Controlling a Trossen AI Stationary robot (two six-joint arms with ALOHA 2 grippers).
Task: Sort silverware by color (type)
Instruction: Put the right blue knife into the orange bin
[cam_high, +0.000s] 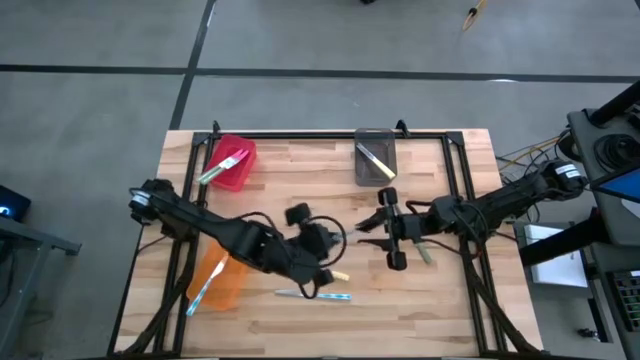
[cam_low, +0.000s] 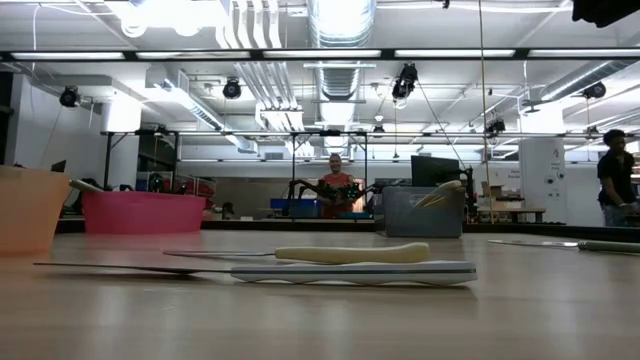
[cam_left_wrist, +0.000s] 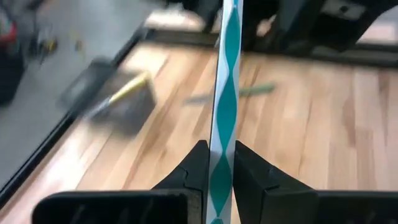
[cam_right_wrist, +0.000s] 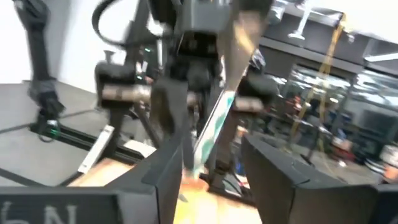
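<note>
**A:** What is the biggest thing you can see?

**B:** The wooden table (cam_high: 440, 310). Three bins sit on it. The orange bin (cam_high: 232, 285) is near your left arm, with a blue knife (cam_high: 205, 288) in it. The red bin (cam_high: 240, 178) is at the far left corner and holds a green knife (cam_high: 225, 168). The grey bin (cam_high: 385, 145) is at the far middle and holds a yellow knife (cam_high: 378, 162).

**A:** And your grippers?

**B:** They meet over the middle of the table. Your left gripper (cam_left_wrist: 219, 149) is pinching a blue and white knife (cam_left_wrist: 225, 74) by its handle. The knife slants upwards. Your right gripper (cam_right_wrist: 214, 168) faces it with its fingers spread apart.

**A:** Are any knives loose?

**B:** Yes, three lie flat on the table. A pale yellow one (cam_high: 335, 275) and a second blue one (cam_high: 325, 296) lie side by side near the front. A green one (cam_high: 425, 254) lies under your right arm.
</note>
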